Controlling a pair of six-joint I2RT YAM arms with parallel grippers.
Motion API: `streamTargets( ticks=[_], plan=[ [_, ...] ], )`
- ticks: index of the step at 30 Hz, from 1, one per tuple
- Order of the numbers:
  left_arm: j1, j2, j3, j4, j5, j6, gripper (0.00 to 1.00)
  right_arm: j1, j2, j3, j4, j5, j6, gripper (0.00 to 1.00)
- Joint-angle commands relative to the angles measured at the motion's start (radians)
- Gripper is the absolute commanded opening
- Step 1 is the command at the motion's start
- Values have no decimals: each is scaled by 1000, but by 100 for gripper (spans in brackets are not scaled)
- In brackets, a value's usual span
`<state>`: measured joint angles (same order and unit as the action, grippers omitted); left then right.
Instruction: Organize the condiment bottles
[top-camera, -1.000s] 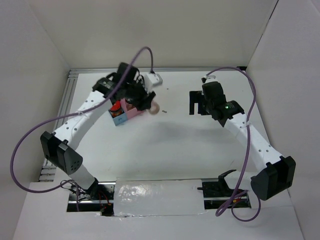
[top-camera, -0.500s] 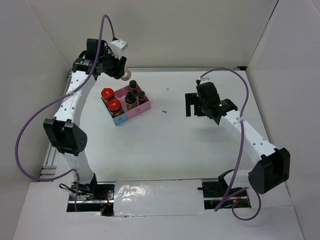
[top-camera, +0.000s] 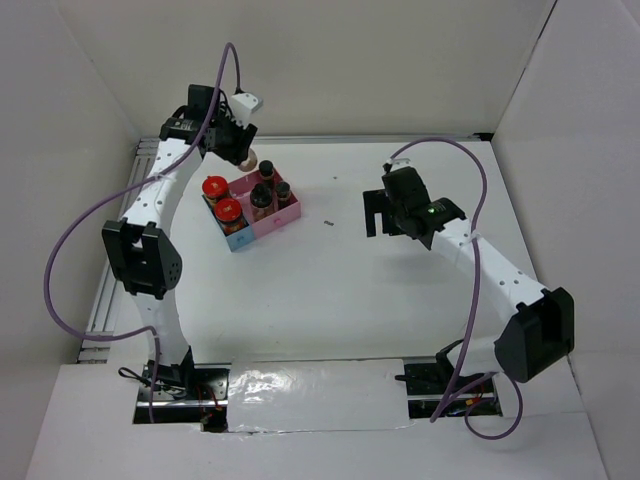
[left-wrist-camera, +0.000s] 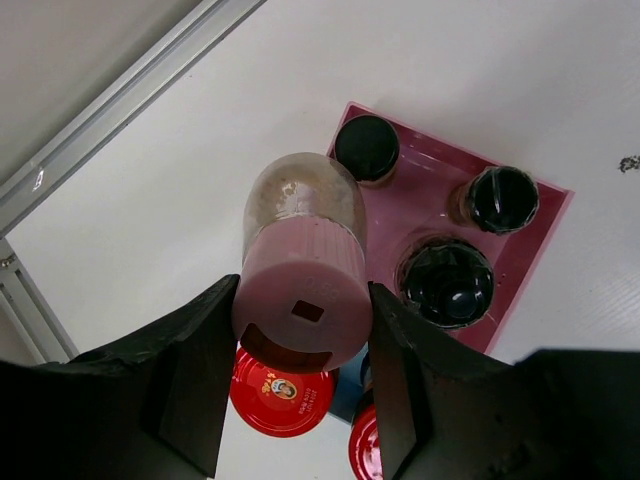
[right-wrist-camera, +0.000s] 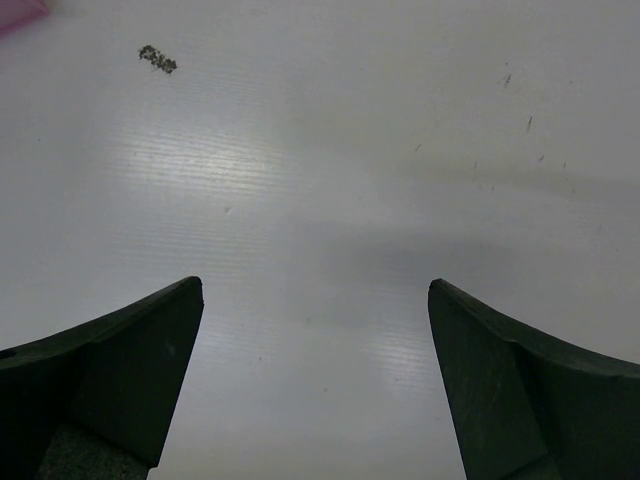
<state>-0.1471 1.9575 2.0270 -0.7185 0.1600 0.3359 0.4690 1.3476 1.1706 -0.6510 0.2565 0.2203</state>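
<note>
Left tool (left-wrist-camera: 303, 345) tight around pink-capped jar (left-wrist-camera: 305, 235): cloudy glass body, rounded end, dusky-pink cap.

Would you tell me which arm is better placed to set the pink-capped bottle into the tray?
Left: the left gripper is shut on the pink-capped bottle, held right by the tray. The right gripper hangs open and empty over the table, away from the tray.

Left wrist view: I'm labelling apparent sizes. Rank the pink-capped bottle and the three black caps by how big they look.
1. pink-capped bottle, though closest to the camera.
2. lower black cap.
3. upper-left black cap and right black cap: alike, unranked.
</note>
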Motion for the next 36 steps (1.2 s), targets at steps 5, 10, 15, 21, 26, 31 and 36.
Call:
streamTargets(
  ticks=[5, 10, 15, 21, 26, 31, 36],
  plan=[
    [-6, 79, 21, -35, -14, 51, 0, 14, 36, 21, 7, 24, 1, 100],
    [-8, 106, 10, -29, -28, 63, 0, 17, 51, 26, 7, 29, -2, 100],
    [-9, 129, 12, -32, -22, 72, 0, 17, 64, 24, 7, 33, -4, 100],
    [-23, 161, 24, -74, 4, 86, 0, 20, 81, 32, 2, 38, -7, 100],
    [-20, 140, 30, -105, 27, 92, 0, 22, 88, 47, -4, 49, -16, 100],
    [-20, 138, 38, -102, 10, 121, 0, 22, 97, 50, -3, 56, -22, 100],
    [-20, 195, 49, -104, -5, 132, 0, 20, 117, 60, -2, 55, -30, 100]
  ],
)
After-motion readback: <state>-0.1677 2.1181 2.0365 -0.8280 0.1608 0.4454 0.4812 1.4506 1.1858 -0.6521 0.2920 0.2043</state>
